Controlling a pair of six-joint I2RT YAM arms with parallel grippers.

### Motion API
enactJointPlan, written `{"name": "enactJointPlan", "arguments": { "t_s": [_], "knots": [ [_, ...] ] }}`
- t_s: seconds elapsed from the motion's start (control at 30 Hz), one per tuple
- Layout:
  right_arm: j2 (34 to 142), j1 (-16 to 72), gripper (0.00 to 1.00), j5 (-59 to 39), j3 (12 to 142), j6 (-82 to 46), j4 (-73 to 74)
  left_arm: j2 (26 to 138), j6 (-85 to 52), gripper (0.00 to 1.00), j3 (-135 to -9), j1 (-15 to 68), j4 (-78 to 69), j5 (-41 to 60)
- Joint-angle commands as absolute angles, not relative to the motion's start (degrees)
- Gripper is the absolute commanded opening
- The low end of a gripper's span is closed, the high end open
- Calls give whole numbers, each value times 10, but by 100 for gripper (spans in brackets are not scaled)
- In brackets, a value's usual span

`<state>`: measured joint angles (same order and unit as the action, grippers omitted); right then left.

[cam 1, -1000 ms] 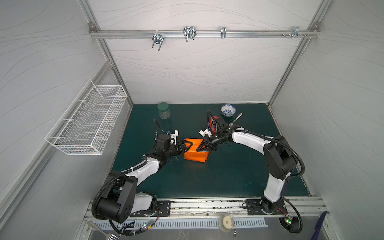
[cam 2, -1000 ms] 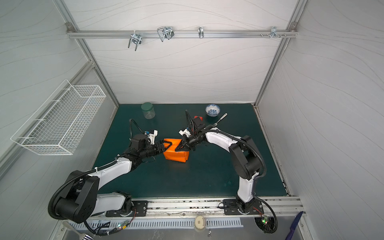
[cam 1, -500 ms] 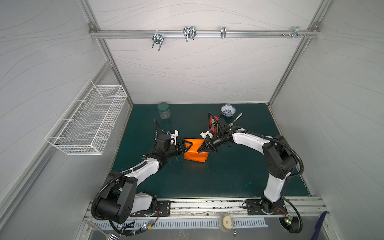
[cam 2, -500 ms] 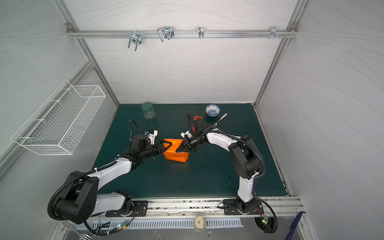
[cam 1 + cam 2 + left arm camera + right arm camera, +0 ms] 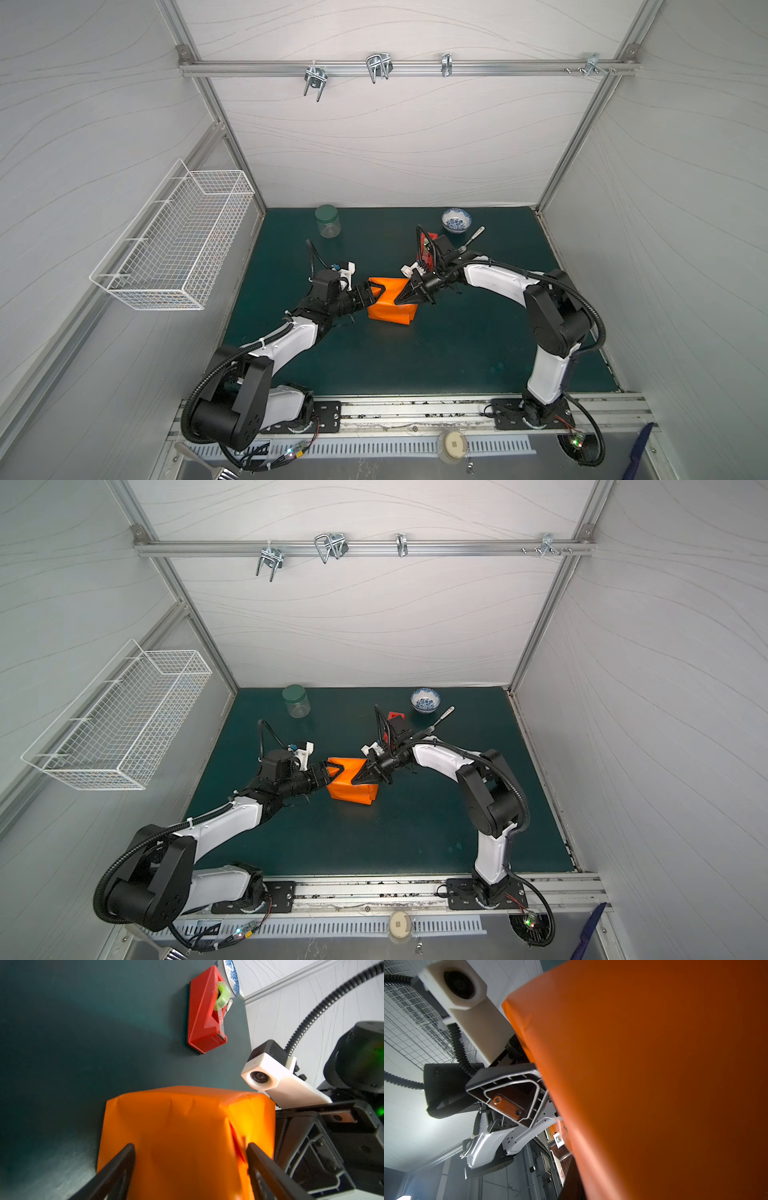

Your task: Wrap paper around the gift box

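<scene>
1. The paper [image 5: 390,309] is folded into a bright orange block lying near the middle of the dark green surface [image 5: 415,357]; it covers the gift box entirely, so no part of the box shows.
2. The left hand [image 5: 190,1146] meets the block's left end with its fingers [image 5: 124,1159] spread wide; the end face is wider than the gap between them, so they stand in front of it rather than around it.
3. In the right wrist view one left finger [image 5: 508,1093] sits just beside the paper's edge; I cannot tell whether it touches.
4. The right hand [image 5: 401,300] reaches in from the other side with its jaws pressed together, the tip over the block's top; I cannot tell whether any paper is pinched between them.
5. The paper shows creases along its top edge and a fold line on the end face in the left wrist view.
6. A red tape dispenser [image 5: 204,1016] stands on the surface beyond the block, apart from it; a blue-patterned bowl [image 5: 456,220] and a metal utensil [image 5: 473,237] lie near the back wall.
7. A green-lidded jar [image 5: 328,221] stands at the back left; a white wire basket [image 5: 178,245] hangs on the left wall.
</scene>
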<state>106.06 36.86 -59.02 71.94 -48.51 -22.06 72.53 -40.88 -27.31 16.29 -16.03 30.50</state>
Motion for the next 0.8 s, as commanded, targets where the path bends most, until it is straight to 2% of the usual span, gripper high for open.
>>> {"name": "enactJointPlan", "arguments": {
  "t_s": [0.0,0.4,0.77],
  "knots": [
    [1090,367,0,-532,715,-491,-257,705,-415,98,-269,165,-156,307],
    [1096,371,0,-530,723,-484,-263,696,-446,99,-273,179,-222,333],
    [1099,370,0,-530,727,-482,-264,678,-405,99,-270,210,-223,324]
  ]
}}
